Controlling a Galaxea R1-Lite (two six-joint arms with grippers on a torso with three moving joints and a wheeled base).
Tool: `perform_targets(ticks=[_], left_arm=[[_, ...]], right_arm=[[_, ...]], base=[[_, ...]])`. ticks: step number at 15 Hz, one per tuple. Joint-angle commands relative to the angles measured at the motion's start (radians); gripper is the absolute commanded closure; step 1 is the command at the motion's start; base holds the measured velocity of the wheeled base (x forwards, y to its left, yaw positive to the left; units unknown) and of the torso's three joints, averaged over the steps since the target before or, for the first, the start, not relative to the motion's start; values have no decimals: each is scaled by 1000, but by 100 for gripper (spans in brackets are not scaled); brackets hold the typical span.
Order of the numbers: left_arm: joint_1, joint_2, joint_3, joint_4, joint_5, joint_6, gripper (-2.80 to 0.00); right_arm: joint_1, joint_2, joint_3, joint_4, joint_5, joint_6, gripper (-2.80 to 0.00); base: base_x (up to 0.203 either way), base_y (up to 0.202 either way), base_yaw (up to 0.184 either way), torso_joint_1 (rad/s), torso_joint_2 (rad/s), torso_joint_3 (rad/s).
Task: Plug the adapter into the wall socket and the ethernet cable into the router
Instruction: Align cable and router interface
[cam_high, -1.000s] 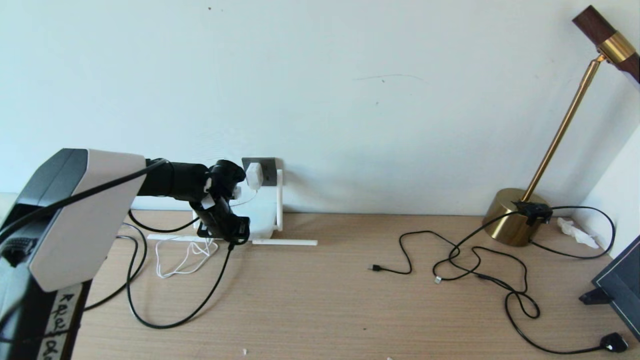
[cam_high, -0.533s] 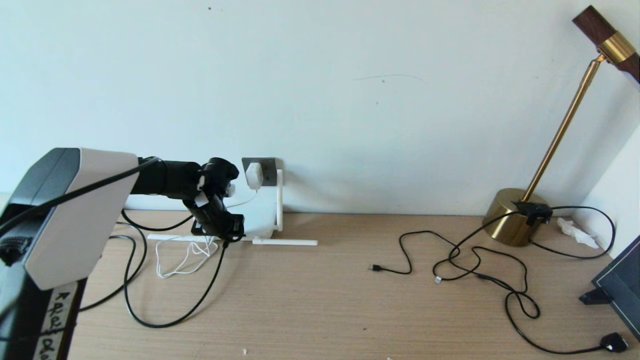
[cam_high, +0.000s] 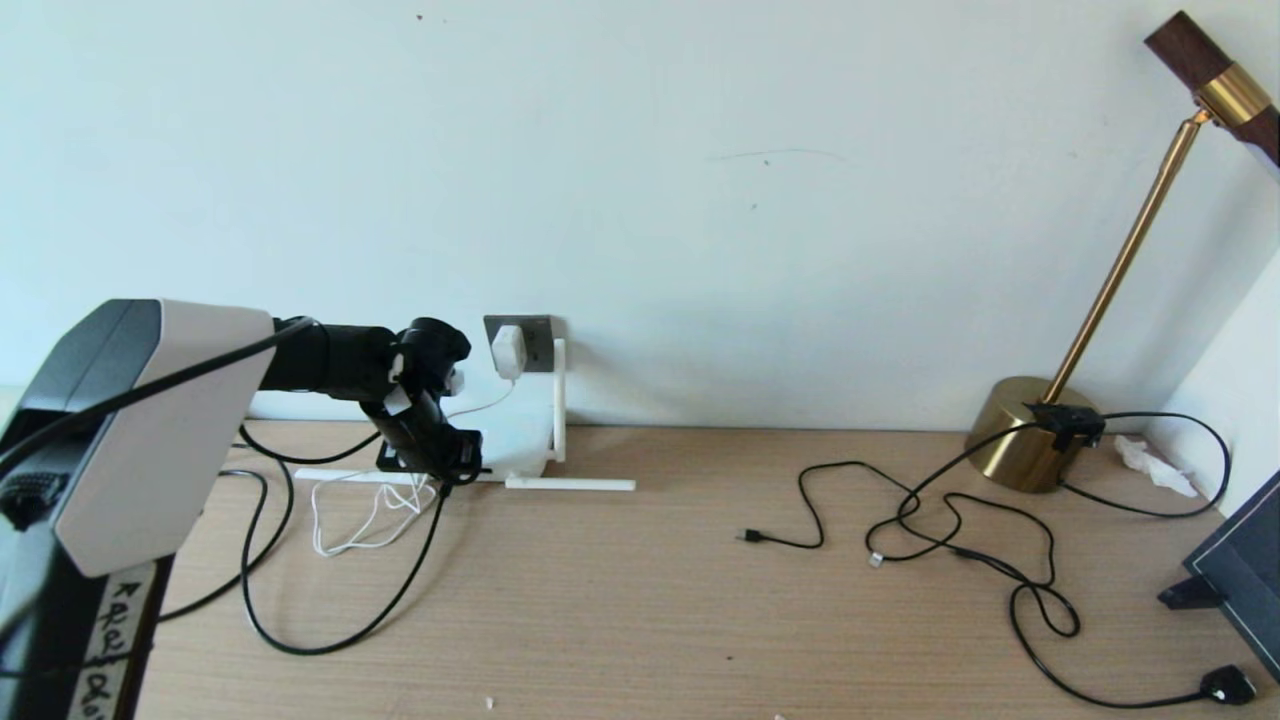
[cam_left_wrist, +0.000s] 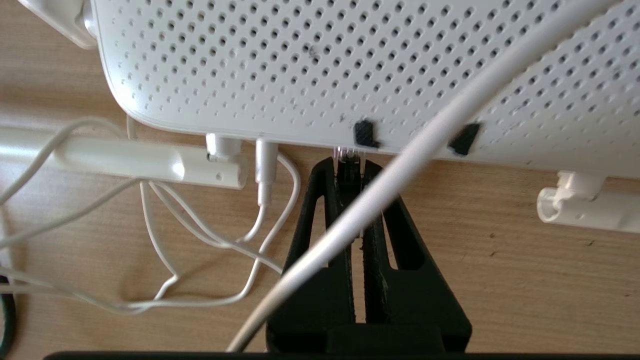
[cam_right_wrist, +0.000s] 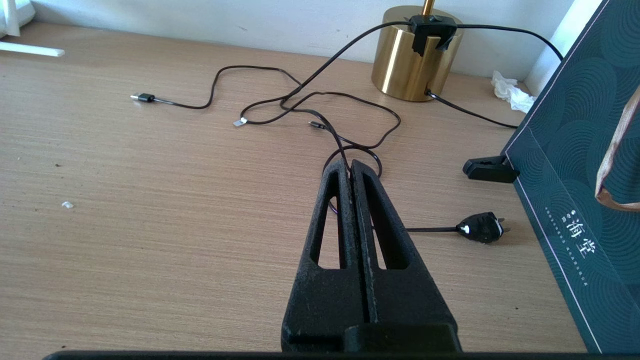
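**Nearly seated: ethernet plug lined up with the router's edge**

Low at the left of the desk, the left gripper (cam_left_wrist: 350, 170) is pinched narrow around the clear plastic tip of the ethernet cable (cam_high: 330, 640), whose thick black length trails back across the wood in a loose curve toward the robot. From where I stand, the router (cam_high: 515, 435) lies at about twelve o'clock from the fingertips, straight ahead and touching or nearly touching the plug. The plug's long axis runs in line with the fingers and points square at the router's port edge, so the coming move looks like a plain push along that same line, with no turn needed. Whether the tip is already fully home in a port I cannot tell; only its clear end shows against the white perforated shell. A thin white cord crosses diagonally in front of the fingers and could snag.

At roughly one o'clock from the gripper, higher on the wall, the adapter (cam_high: 507, 351) sits in the wall socket (cam_high: 520, 343), apparently plugged in.

The right gripper (cam_right_wrist: 350, 167) hovers well apart over the right of the desk, fingers pressed together and holding nothing, near thin black cords and a brass lamp base (cam_high: 1020, 430). The left arm is clearly the nearer one.
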Motion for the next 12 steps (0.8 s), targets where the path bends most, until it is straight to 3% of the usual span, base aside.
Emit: perform_targets(ticks=[1,12], left_arm=[[-5,12,-12,2,1,-2,0],[-15,35,-28,-37,1,-1,0]], right_arm=[[0,0,0,0,0,-1,0],[0,0,0,0,0,-1,0]], base=[[0,0,0,0,0,0],[0,0,0,0,0,0]])
